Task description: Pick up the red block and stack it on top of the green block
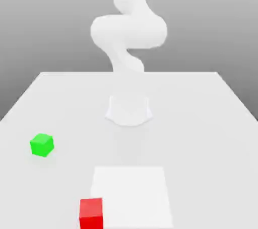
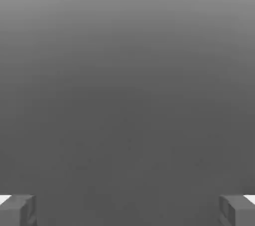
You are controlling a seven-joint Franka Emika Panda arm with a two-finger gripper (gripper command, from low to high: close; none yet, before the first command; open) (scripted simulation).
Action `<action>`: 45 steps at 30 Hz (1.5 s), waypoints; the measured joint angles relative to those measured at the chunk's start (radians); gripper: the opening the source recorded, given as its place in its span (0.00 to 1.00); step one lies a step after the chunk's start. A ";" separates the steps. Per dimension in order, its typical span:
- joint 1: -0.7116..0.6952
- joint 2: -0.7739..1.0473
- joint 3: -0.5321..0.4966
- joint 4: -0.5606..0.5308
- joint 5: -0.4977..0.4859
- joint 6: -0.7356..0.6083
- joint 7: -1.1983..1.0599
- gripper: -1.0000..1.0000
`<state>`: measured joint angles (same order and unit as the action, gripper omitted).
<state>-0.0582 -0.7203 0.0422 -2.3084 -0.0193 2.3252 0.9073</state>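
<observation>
The red block (image 1: pixel 91 213) lies on the white table (image 1: pixel 201 122) near its front edge, a little toward the exterior view's left. The green block (image 1: pixel 42 145) sits farther back and farther to that left, apart from the red one. Both rest flat and nothing touches them. In the hand view my gripper (image 2: pixel 127 210) is open. Its two grey fingertips (image 2: pixel 17 210) stand far apart at the picture's corners with nothing between them, and a plain grey background lies beyond. Neither block appears there.
The white arm (image 1: pixel 128 31) rises from its round base (image 1: pixel 129 109) at the table's middle back and curves up out of frame. A pale white rectangular patch (image 1: pixel 131 195) lies just to the exterior view's right of the red block.
</observation>
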 joint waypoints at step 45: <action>-0.293 1.074 0.118 -0.095 -0.122 0.428 1.269 0.00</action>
<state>-0.3509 0.3534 0.1599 -2.4031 -0.1414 2.7531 2.1761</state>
